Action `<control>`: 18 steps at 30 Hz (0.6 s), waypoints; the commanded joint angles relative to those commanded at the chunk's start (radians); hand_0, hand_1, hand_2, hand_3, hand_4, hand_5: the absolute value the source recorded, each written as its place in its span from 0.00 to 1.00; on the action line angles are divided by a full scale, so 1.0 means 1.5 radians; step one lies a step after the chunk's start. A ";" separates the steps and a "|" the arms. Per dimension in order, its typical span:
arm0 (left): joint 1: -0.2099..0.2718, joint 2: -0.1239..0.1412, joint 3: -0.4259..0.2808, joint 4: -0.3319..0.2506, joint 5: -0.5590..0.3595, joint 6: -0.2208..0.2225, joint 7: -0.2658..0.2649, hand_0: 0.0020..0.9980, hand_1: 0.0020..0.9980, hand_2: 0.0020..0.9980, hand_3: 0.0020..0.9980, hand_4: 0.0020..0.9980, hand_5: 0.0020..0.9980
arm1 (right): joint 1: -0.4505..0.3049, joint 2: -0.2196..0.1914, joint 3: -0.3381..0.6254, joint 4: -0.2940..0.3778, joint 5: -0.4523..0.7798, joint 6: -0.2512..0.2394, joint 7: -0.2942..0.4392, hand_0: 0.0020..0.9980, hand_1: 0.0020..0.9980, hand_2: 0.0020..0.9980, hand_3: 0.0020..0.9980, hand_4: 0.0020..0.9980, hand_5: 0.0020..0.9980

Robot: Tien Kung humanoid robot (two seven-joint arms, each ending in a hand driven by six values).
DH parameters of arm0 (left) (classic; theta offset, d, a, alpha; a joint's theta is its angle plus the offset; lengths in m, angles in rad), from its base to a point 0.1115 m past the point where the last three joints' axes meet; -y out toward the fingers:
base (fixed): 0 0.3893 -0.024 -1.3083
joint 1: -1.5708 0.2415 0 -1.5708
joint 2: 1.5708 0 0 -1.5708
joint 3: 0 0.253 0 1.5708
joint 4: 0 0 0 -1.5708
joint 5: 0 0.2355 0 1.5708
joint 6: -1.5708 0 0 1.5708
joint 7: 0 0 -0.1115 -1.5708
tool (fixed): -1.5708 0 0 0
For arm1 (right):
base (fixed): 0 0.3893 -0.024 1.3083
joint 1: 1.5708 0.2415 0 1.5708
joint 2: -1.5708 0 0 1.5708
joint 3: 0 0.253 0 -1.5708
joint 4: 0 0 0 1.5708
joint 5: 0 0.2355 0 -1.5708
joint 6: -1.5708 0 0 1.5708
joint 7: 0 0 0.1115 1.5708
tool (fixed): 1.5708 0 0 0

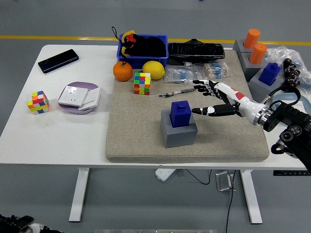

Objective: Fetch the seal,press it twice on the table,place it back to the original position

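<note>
Blue block-shaped seal [180, 113] sits upright on its grey square base [179, 132], mid beige mat [136, 131]. Right hand [217, 99] at the seal's 3 o'clock, apart from it, fingers spread, holding nothing. Looks like seal returned; whether presses happened can't be told.

We have one head view, high on the robot's side, looking forward and down over the white table [73, 136], its near edge across the lower frame.
</note>
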State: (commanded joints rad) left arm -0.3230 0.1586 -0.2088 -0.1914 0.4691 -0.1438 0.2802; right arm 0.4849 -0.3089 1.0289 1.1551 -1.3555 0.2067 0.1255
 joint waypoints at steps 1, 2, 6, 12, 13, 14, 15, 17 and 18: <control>-0.001 0.000 0.001 0.000 -0.001 0.000 -0.001 0.72 0.69 0.68 0.75 0.69 0.25 | -0.007 -0.002 0.014 0.001 -0.004 0.002 -0.001 0.96 0.94 0.94 0.97 1.00 0.49; -0.001 0.000 0.001 0.000 -0.002 0.000 -0.001 0.72 0.69 0.68 0.75 0.69 0.25 | -0.014 -0.004 0.029 0.003 -0.008 0.004 -0.002 0.96 0.94 0.94 0.97 1.00 0.49; -0.001 0.000 0.002 0.000 -0.003 0.000 -0.001 0.72 0.69 0.68 0.75 0.69 0.25 | -0.047 -0.015 0.081 0.009 -0.026 0.016 -0.011 0.97 0.95 0.95 0.98 1.00 0.53; 0.002 0.002 -0.003 0.001 0.001 0.001 0.000 0.72 0.69 0.68 0.75 0.69 0.25 | -0.108 -0.033 0.166 0.012 -0.052 0.023 -0.024 0.98 0.95 0.95 0.98 1.00 0.55; 0.002 0.002 -0.003 0.001 0.001 0.001 0.000 0.72 0.69 0.68 0.75 0.69 0.25 | -0.118 -0.035 0.183 0.011 -0.057 0.023 -0.026 0.98 0.95 0.95 0.98 1.00 0.55; 0.002 0.002 -0.003 0.001 0.000 0.001 0.000 0.72 0.69 0.68 0.75 0.69 0.25 | -0.124 -0.036 0.192 0.011 -0.061 0.022 -0.027 0.98 0.95 0.95 0.98 1.00 0.55; 0.002 0.002 -0.003 0.001 0.001 0.001 0.000 0.72 0.69 0.68 0.75 0.69 0.25 | -0.132 -0.037 0.206 0.010 -0.066 0.022 -0.028 0.98 0.95 0.95 0.98 1.00 0.55; 0.002 0.002 -0.003 0.001 0.001 0.001 0.000 0.72 0.69 0.68 0.75 0.69 0.25 | -0.147 -0.037 0.230 0.010 -0.074 0.019 -0.029 0.98 0.95 0.95 0.98 1.00 0.55; 0.001 0.002 -0.002 0.000 0.000 0.001 0.000 0.72 0.69 0.68 0.75 0.69 0.25 | -0.153 -0.037 0.238 0.011 -0.079 0.016 -0.029 0.98 0.95 0.95 0.98 1.00 0.54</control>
State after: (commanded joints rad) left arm -0.3211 0.1611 -0.2113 -0.1909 0.4694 -0.1420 0.2795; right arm 0.2553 -0.3642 1.3861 1.1715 -1.4740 0.2308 0.0818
